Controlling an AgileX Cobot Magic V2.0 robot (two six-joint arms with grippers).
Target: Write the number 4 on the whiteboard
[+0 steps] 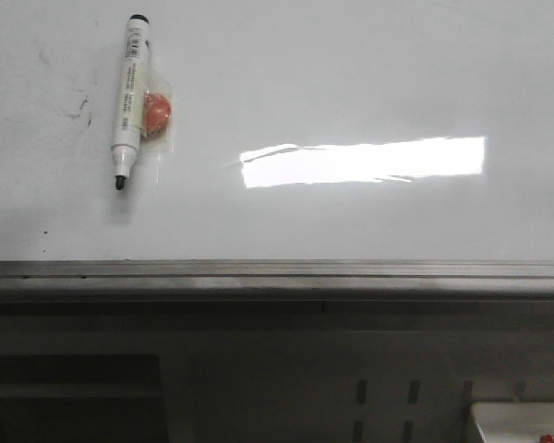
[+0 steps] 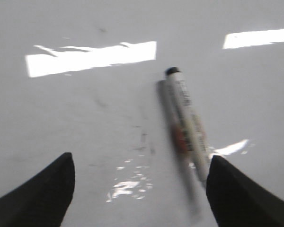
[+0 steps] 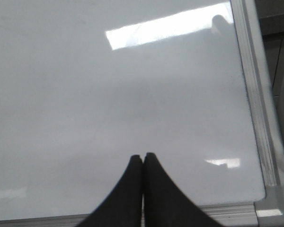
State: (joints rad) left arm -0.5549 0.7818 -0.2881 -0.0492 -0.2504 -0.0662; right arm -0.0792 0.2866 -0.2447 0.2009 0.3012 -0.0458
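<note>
The whiteboard (image 1: pixel 351 74) lies flat, glossy white with a bright glare strip; no number 4 shows on it, only faint dark smudges (image 1: pixel 78 109). A white marker (image 1: pixel 129 97) with a black tip lies uncapped at the board's far left, an orange piece (image 1: pixel 156 111) taped to its side. In the left wrist view my left gripper (image 2: pixel 141 158) is open and empty above the board (image 2: pixel 85 118). The blurred marker (image 2: pixel 187 120) lies close by one finger (image 2: pixel 236 198). My right gripper (image 3: pixel 142 155) is shut and empty over the board (image 3: pixel 109 85), near its corner. Neither gripper shows in the front view.
A grey metal edge rail (image 1: pixel 277 272) runs along the board's near side, and it also frames the corner in the right wrist view (image 3: pixel 255 94). Below it is a grey slotted bench front (image 1: pixel 388 397) with a white object (image 1: pixel 522 420) at the lower right.
</note>
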